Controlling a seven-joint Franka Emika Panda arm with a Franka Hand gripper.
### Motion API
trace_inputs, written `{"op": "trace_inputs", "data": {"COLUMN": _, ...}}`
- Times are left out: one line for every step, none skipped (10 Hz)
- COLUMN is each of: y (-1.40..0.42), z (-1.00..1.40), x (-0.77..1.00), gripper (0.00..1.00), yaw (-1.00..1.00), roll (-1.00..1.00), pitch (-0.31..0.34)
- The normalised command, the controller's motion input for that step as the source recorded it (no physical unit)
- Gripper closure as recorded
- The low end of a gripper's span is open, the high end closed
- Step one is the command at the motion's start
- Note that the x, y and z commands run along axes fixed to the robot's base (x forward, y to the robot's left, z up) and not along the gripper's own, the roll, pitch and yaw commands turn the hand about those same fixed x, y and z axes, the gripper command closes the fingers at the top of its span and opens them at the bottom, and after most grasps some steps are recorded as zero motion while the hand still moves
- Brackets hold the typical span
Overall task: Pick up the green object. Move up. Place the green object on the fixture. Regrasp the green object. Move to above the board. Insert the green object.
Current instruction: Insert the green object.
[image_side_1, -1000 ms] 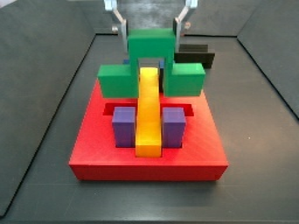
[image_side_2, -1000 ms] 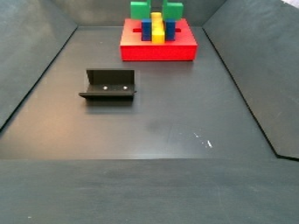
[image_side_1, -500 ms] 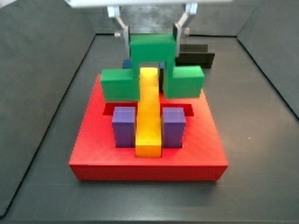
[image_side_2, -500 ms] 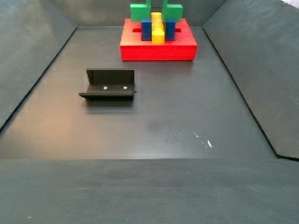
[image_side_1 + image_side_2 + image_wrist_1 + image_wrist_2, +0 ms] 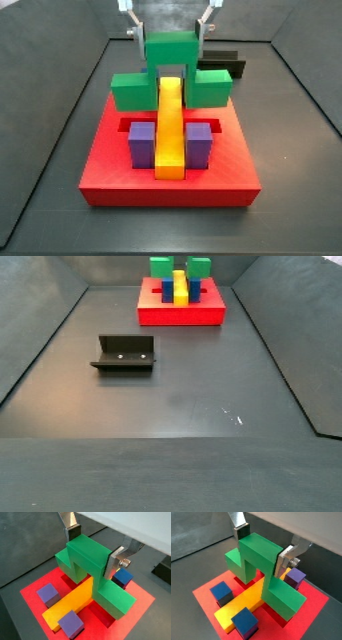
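The green object (image 5: 85, 556) is upright at the far end of the red board (image 5: 30, 592), its two legs on either side of the yellow bar (image 5: 70, 604) and held above the board's slot. My gripper (image 5: 93, 546) is shut on its upper stem, one finger on each side, in both wrist views (image 5: 264, 547). In a side view the gripper (image 5: 173, 35) hangs over the board's back edge with the green object (image 5: 171, 52) in it. The fixture (image 5: 124, 354) stands alone on the floor, away from the board (image 5: 181, 314).
Purple blocks (image 5: 140, 142) flank the yellow bar (image 5: 170, 125) near the board's front. A blue block (image 5: 122, 577) sits behind the green legs. The fixture also shows behind the board (image 5: 227, 64). Dark sloped walls enclose the floor (image 5: 187, 406).
The gripper and the green object sit very slightly higher than half a second ago, about where they were a second ago. Nothing else has moved.
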Motion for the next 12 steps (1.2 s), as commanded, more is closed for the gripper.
{"op": "trace_inputs", "data": {"y": -0.03, "z": -0.08, "x": 0.00, "gripper": 1.00, "yaw": 0.00, "roll": -0.01, "pitch": 0.000}}
{"op": "trace_inputs", "data": {"y": 0.00, "z": -0.02, "x": 0.00, "gripper": 1.00, "yaw": 0.00, "roll": 0.00, "pitch": 0.000}}
{"op": "trace_inputs", "data": {"y": -0.03, "z": -0.06, "x": 0.01, "gripper": 1.00, "yaw": 0.00, "roll": 0.00, "pitch": 0.000}}
{"op": "trace_inputs", "data": {"y": -0.16, "z": -0.03, "x": 0.18, "gripper": 1.00, "yaw": 0.00, "roll": 0.00, "pitch": 0.000}}
{"op": "trace_inputs", "data": {"y": -0.08, "z": 0.00, "x": 0.10, "gripper": 1.00, "yaw": 0.00, "roll": 0.00, "pitch": 0.000}}
{"op": "trace_inputs", "data": {"y": -0.04, "z": 0.00, "x": 0.11, "gripper": 1.00, "yaw": 0.00, "roll": 0.00, "pitch": 0.007}}
{"op": "trace_inputs", "data": {"y": 0.00, "z": -0.05, "x": 0.01, "gripper": 1.00, "yaw": 0.00, "roll": 0.00, "pitch": 0.000}}
{"op": "trace_inputs", "data": {"y": 0.00, "z": -0.11, "x": 0.01, "gripper": 1.00, "yaw": 0.00, "roll": 0.00, "pitch": 0.000}}
{"op": "trace_inputs", "data": {"y": 0.00, "z": -0.11, "x": 0.03, "gripper": 1.00, "yaw": 0.00, "roll": 0.00, "pitch": 0.000}}
{"op": "trace_inputs", "data": {"y": 0.17, "z": -0.12, "x": 0.09, "gripper": 1.00, "yaw": -0.04, "roll": 0.00, "pitch": 0.019}}
{"op": "trace_inputs", "data": {"y": 0.16, "z": -0.12, "x": 0.10, "gripper": 1.00, "yaw": -0.03, "roll": 0.00, "pitch": 0.020}}
{"op": "trace_inputs", "data": {"y": 0.03, "z": -0.07, "x": 0.14, "gripper": 1.00, "yaw": 0.00, "roll": 0.00, "pitch": 0.027}}
